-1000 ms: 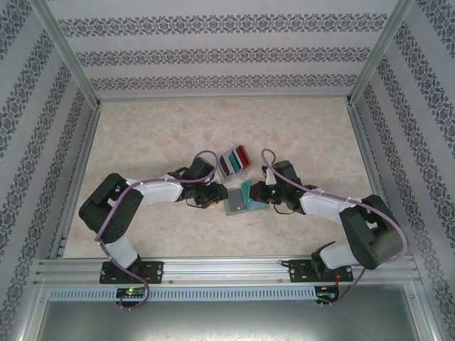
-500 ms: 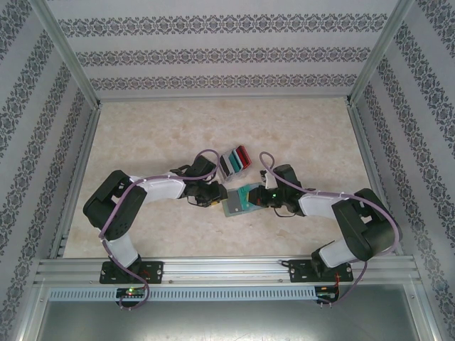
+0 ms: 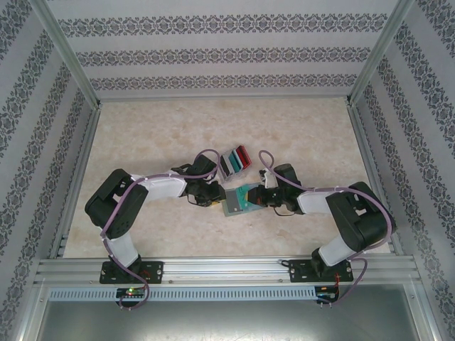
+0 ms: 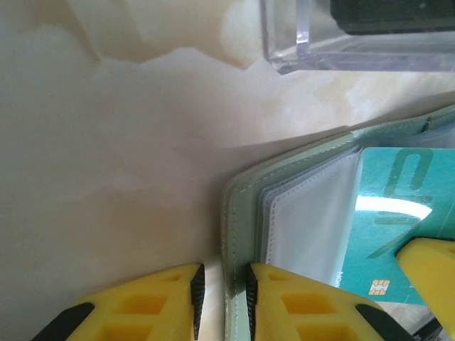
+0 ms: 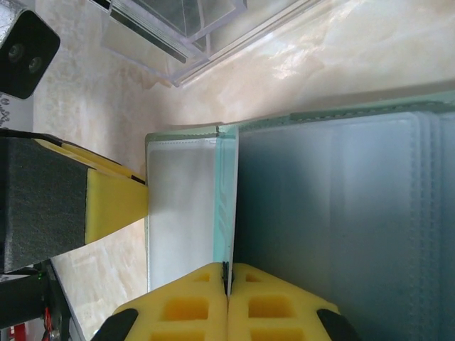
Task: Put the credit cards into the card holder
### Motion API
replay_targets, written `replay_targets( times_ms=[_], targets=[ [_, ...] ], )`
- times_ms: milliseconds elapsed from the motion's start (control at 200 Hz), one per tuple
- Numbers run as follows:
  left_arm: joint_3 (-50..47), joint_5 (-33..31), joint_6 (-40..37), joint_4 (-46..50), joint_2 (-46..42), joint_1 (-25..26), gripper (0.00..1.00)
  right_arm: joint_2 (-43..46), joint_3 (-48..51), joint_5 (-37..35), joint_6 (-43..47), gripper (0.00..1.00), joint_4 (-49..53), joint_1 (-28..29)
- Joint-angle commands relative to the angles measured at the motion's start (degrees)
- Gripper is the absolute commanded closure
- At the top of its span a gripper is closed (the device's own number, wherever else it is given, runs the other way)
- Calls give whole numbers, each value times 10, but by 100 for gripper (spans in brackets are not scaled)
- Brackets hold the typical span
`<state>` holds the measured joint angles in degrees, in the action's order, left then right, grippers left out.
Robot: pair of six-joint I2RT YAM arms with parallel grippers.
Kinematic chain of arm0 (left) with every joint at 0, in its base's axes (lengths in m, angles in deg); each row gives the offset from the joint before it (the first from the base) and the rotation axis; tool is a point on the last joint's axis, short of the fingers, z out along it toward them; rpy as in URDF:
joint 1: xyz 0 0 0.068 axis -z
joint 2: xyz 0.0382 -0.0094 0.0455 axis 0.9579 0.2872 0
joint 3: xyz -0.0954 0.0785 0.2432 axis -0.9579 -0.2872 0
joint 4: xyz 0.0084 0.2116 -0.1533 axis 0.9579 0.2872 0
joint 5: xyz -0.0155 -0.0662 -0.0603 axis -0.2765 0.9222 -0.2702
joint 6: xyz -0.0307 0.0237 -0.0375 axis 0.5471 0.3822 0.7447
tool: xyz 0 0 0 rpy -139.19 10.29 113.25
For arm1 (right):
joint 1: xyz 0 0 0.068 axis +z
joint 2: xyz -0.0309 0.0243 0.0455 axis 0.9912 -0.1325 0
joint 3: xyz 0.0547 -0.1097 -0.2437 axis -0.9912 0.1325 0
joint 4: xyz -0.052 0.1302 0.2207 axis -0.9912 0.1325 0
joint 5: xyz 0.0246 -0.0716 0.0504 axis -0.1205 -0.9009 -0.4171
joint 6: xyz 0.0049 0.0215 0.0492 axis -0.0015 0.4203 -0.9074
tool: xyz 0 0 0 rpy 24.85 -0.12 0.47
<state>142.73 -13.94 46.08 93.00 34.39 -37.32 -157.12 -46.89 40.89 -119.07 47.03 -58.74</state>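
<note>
The grey-green card holder (image 3: 233, 206) lies open on the table between the two arms, its clear sleeves (image 4: 306, 213) facing up. My left gripper (image 3: 215, 197) (image 4: 222, 291) straddles the holder's left cover edge; one pad touches the cover and a narrow gap shows at the other. My right gripper (image 3: 259, 197) (image 5: 227, 273) is shut on a teal credit card (image 4: 394, 206) (image 5: 224, 206), held edge-on over the holder's (image 5: 334, 213) sleeves from the right. More credit cards, red (image 3: 243, 153) and dark, stand in the clear tray (image 3: 234, 162).
The clear plastic tray (image 4: 298, 42) (image 5: 178, 28) stands just behind the holder, close to both wrists. Metal frame rails (image 3: 78, 177) border the marble-patterned table on the left, right and front. Open tabletop lies behind the tray.
My right arm has turned slightly and tilted the teal card over the holder. The left jaws have narrowed around the holder's edge.
</note>
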Motion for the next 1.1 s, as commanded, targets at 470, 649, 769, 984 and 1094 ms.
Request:
replay_targets(
  times_ms=[470,649,769,984,1094],
  targets=[
    [7,-20,-2,-10,23,7,77,8,27,31,5,96,28,0],
    [5,-17,0,-16,24,8,77,-22,19,26,-14,95,0,13],
    [4,-16,1,-17,24,8,77,-20,7,9,-30,93,-7,22],
    [2,-15,-2,-20,24,8,77,-20,-1,-32,-55,91,-22,46],
    [1,-11,-3,-21,26,8,77,-35,-7,-39,-55,91,-33,48]
  ],
)
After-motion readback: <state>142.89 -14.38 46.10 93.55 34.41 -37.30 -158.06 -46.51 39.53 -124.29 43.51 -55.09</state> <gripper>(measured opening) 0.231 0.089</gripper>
